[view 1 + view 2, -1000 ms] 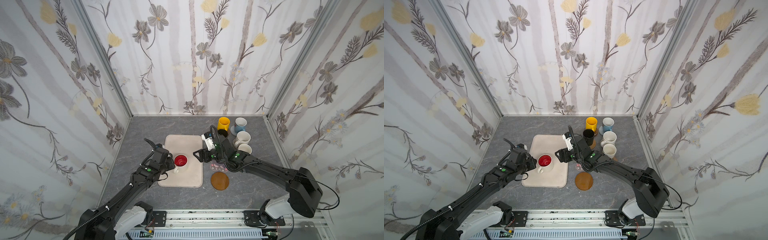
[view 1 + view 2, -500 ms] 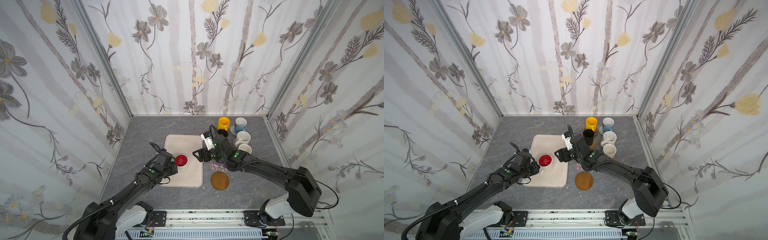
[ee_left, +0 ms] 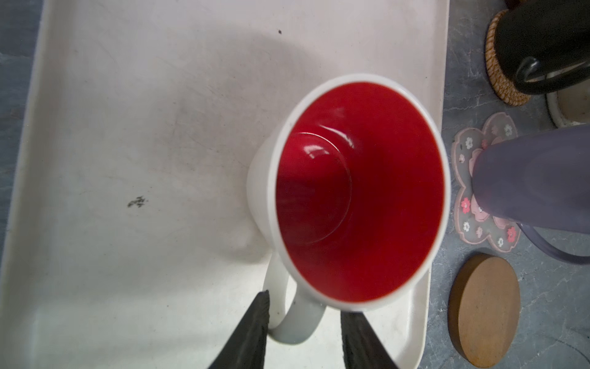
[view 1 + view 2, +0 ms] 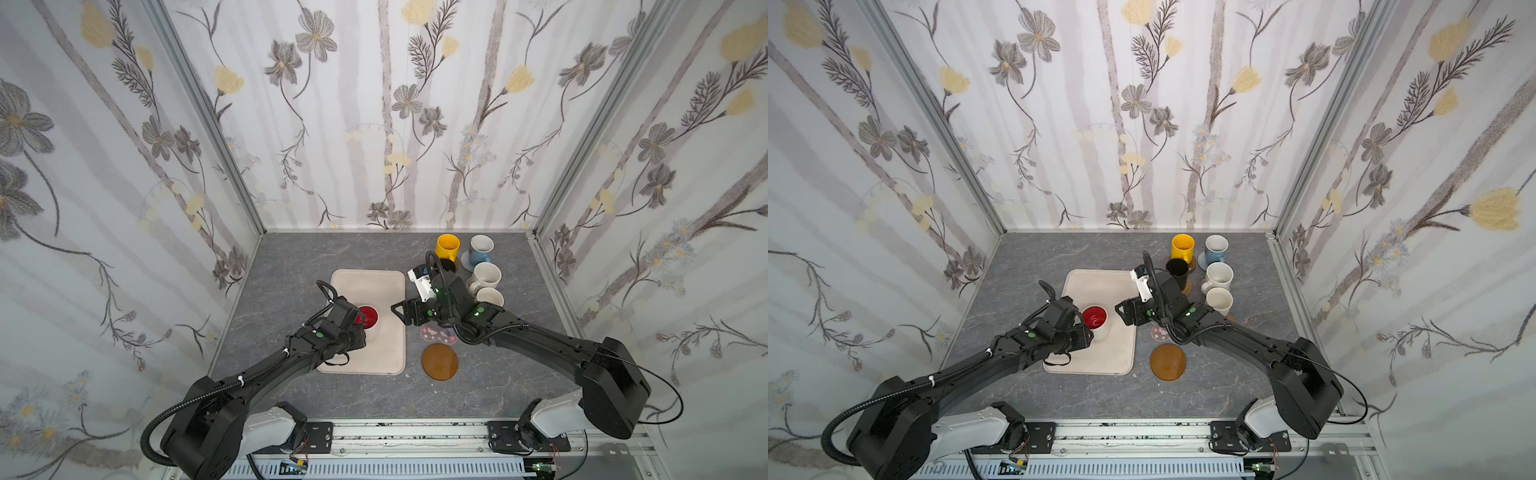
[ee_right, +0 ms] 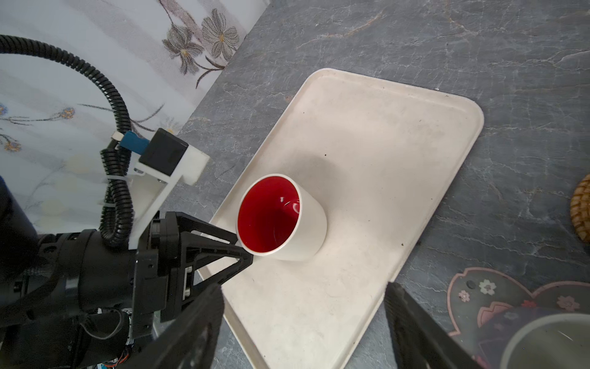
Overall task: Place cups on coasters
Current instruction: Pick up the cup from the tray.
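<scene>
Fingers point(image 3: 252, 332) of the left gripper point(image 3: 306, 305) stand apart astride the handle point(image 3: 289, 334)
White ceramic mug with red inside point(image 3: 357, 191) sits mid beige rounded-rectangular tray point(image 3: 127, 127); clamp the handle squarely, lift straight, aim for the bare brown disc coaster point(image 4: 439, 360) at its 4 o'clock from above

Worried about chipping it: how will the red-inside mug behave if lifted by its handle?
The red-inside mug looks glossy: probably rigid, slippery, brittle. Gripped by its offset handle, it may tilt away. Upright on the flat tray, a low push would likely slide it.
</scene>
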### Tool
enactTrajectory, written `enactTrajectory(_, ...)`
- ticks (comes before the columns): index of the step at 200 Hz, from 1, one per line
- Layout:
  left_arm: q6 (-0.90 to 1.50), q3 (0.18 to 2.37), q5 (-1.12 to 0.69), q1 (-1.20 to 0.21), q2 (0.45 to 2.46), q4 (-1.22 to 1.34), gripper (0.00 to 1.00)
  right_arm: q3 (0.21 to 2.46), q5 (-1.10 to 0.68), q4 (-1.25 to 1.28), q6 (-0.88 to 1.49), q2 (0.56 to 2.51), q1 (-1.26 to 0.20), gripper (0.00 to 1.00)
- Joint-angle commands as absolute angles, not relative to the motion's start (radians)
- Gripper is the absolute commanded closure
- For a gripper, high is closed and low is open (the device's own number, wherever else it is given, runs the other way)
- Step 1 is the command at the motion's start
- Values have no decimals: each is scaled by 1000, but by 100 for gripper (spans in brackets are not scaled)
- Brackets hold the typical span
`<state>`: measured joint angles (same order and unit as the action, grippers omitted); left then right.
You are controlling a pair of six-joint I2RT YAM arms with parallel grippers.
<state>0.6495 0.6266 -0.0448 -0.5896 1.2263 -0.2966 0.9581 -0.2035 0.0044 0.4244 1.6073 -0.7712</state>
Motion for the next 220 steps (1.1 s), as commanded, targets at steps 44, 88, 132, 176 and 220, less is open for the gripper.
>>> enactTrajectory(44,598,701,9,-617,1364,-296,60,905,-217,44,407,1526,-725,20)
enactTrajectory(88,580,744,52,-625,1443,-305,65,863,-223,53,403,1484,-695,19)
enactTrajectory(132,565,786,104,-630,1503,-320,74,829,-222,66,403,1461,-677,19)
enactTrajectory(176,546,832,117,-635,1537,-333,90,826,-234,67,403,1455,-662,19)
enactTrajectory(220,497,879,117,-641,1522,-360,100,829,-235,63,403,1442,-651,18)
